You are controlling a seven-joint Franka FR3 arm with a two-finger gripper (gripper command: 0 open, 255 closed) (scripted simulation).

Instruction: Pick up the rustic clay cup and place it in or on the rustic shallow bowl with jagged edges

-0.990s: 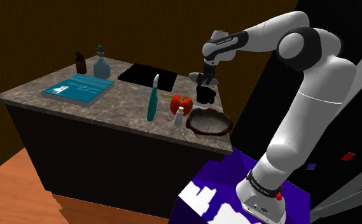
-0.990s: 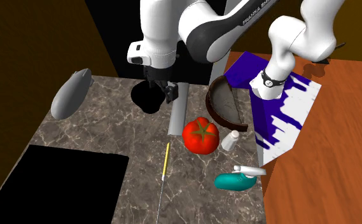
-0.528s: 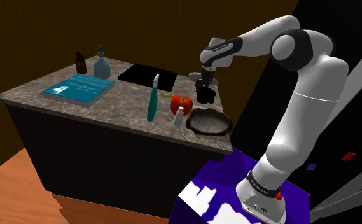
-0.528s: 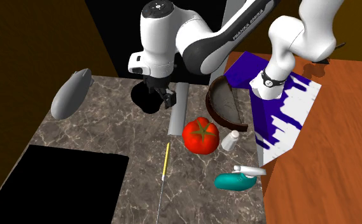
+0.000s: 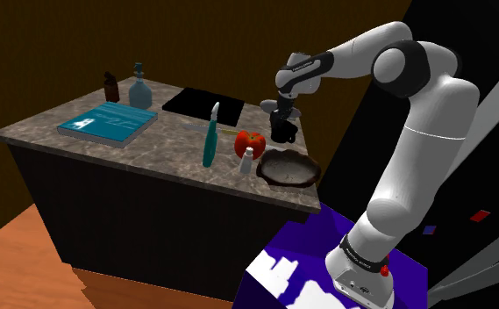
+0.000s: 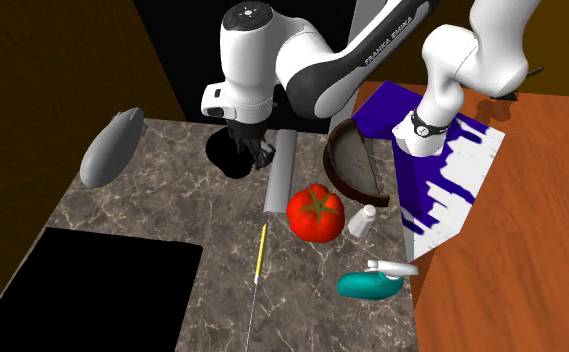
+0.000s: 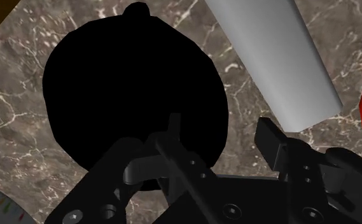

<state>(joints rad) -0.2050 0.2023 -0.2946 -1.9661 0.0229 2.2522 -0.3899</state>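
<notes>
The cup [image 5: 283,133] [image 6: 224,153] [image 7: 128,83] is drawn pure black and stands upright on the marble counter. My gripper [image 5: 281,118] [image 6: 256,150] [image 7: 224,133] is down at the cup's rim, on the side toward the bowl. It is open: in the wrist view one finger [image 7: 173,130] lies over the cup's mouth and the other [image 7: 273,139] stands outside its wall, apart from it. The shallow dark brown bowl [image 5: 288,168] [image 6: 351,166] with its uneven rim sits near the counter corner closest to the stand.
A red tomato [image 5: 251,142] [image 6: 315,212] and a small white shaker [image 5: 248,159] [image 6: 361,220] lie to one side of cup and bowl. A grey cylinder [image 6: 279,180] [image 7: 275,57] lies right beside the cup. A teal bottle [image 5: 210,140], a book [image 5: 107,123] and a black mat [image 5: 202,105] sit farther off.
Over the last second the arm's elbow sank and the hand settled a little lower onto the cup's rim. The cup has not moved.
</notes>
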